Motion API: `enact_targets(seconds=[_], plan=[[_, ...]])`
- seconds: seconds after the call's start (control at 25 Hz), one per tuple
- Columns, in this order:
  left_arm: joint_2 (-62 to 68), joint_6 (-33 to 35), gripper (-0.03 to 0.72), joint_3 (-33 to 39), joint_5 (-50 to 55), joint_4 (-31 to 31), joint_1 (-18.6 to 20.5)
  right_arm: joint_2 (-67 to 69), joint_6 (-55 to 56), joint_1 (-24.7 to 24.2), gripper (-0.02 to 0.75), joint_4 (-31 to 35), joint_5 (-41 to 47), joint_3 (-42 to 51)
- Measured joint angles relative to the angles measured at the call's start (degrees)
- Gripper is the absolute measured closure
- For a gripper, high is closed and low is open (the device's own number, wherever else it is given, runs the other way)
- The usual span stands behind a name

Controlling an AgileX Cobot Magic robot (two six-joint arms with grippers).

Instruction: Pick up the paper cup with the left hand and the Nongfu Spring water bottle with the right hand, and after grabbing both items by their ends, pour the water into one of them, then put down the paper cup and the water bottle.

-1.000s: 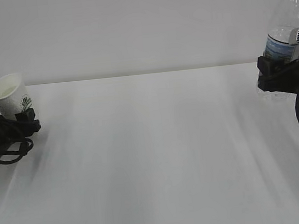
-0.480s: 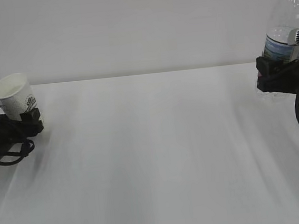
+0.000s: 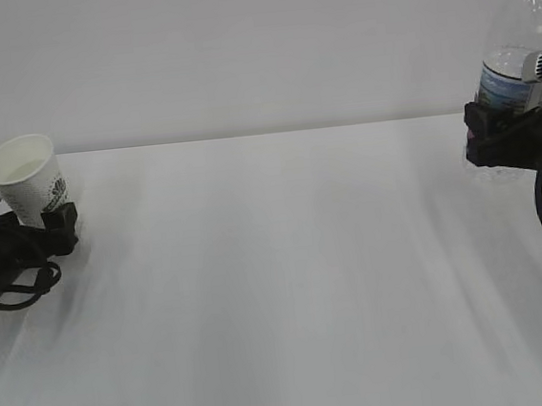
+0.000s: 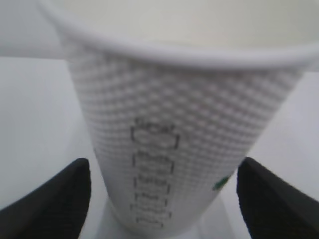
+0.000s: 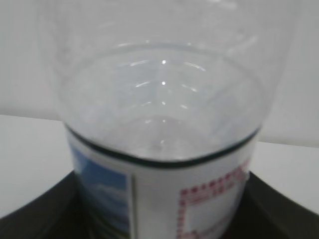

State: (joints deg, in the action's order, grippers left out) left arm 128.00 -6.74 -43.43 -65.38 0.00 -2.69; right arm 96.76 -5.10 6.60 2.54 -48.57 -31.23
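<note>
Claw, left (image 3: 34, 231): black, at the far left edge of the white tabletop (image 3: 278, 279), low down. Jaws spread wide; in the left wrist view both dark fingers (image 4: 50, 199) stand clear of the cup wall, with bare tabletop showing in the gaps on either side. Released, grasping nothing.

Paper cup (image 3: 29, 178): small, white, tapered, rolled rim, dimpled wall, printed dark logo on the side. Stands between the left claw's fingers, mouth up and leaning slightly toward the left. From the left wrist camera its base (image 4: 159, 219) appears to sit on the tabletop. Printed check boxes run down the wall; a spot of green print shows low on the right.

Claw, right (image 3: 510, 137): black, with a silver-grey plate, at the far right edge of the exterior view. Clenched on the bottle's labelled lower body; dark fingers (image 5: 35, 214) press against the label on both sides.

Nongfu Spring water bottle (image 3: 525, 44): tall, clear plastic, red neck ring at the top edge of the exterior view, label with blue landscape and red print. Upright in the right claw's grasp. Its base is blurred, so whether it touches the tabletop cannot be told.

Water (image 5: 159, 129): clear; its level cannot be told.

Cup and bottle stand well apart, at opposite ends of the tabletop.
</note>
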Motion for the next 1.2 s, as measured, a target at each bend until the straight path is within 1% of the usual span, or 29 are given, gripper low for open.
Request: enact_targets(seconds=[0.48,0.92,1.04,1.2], plan=[[-4.5,0.0,0.011,8.5,0.0,0.0,0.0,0.0,0.0,0.0,0.233,0.0,-0.3,0.0],[-14.2,0.0,0.029,16.0,-0.1,0.0,0.0,0.0,0.0,0.0,0.233,0.0,-0.3,0.0],[-16.5,0.0,0.031,17.7,-0.1,1.5,0.0,0.0,0.0,0.0,0.233,0.0,-0.3,0.0],[-20.2,0.0,0.038,20.4,-0.1,2.1,0.0,0.0,0.0,0.0,0.233,0.0,-0.3,0.0]])
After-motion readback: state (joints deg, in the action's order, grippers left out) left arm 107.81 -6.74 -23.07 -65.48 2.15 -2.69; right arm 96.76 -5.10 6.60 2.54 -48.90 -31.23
